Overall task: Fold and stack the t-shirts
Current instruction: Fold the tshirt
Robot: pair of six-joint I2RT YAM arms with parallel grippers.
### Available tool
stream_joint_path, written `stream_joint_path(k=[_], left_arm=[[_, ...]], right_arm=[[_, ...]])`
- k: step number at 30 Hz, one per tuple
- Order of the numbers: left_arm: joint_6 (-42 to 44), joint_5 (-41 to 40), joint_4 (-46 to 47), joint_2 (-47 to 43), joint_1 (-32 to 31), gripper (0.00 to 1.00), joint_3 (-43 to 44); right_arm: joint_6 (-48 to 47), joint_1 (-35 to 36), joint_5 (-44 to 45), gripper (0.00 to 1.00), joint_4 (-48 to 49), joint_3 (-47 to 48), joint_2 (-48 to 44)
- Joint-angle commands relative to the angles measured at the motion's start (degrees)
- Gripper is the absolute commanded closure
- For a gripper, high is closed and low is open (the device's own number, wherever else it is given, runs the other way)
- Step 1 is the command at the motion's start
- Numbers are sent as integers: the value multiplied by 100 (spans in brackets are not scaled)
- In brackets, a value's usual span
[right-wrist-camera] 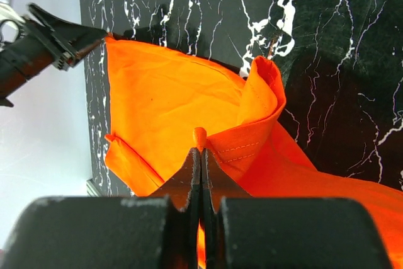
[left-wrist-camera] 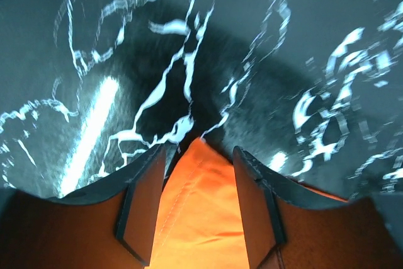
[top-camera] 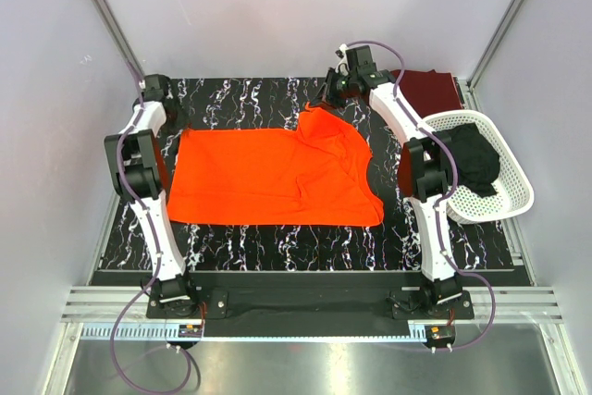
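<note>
The orange t-shirt [top-camera: 259, 178] lies spread on the black marbled table, its far right part lifted and folded over. My right gripper [top-camera: 319, 104] is shut on a pinch of its hemmed edge [right-wrist-camera: 200, 138], and the cloth [right-wrist-camera: 176, 92] drapes away below. My left gripper [top-camera: 178, 129] is at the shirt's far left corner. Its jaws stand apart with the corner tip [left-wrist-camera: 201, 218] lying between them. The maroon t-shirt [top-camera: 430, 90] lies flat at the far right. The black t-shirt [top-camera: 476, 159] sits bunched in the basket.
A white perforated basket [top-camera: 518, 196] stands at the table's right edge, beside the right arm. Grey walls close in the table on the left, right and back. In the right wrist view the left gripper [right-wrist-camera: 63, 42] shows at the shirt's corner.
</note>
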Motion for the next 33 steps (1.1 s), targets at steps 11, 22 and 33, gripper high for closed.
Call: stream_joint_path(k=[11, 22, 33], left_arm=[[149, 23, -614, 483, -96, 57, 685], [254, -90, -1096, 536, -96, 96, 1256], [421, -470, -1229, -334, -149, 100, 641]], right_arm=[[22, -154, -274, 100, 251, -55, -168], [-66, -171, -186, 100, 57, -423, -668], [84, -75, 33, 100, 717, -2815, -2418]])
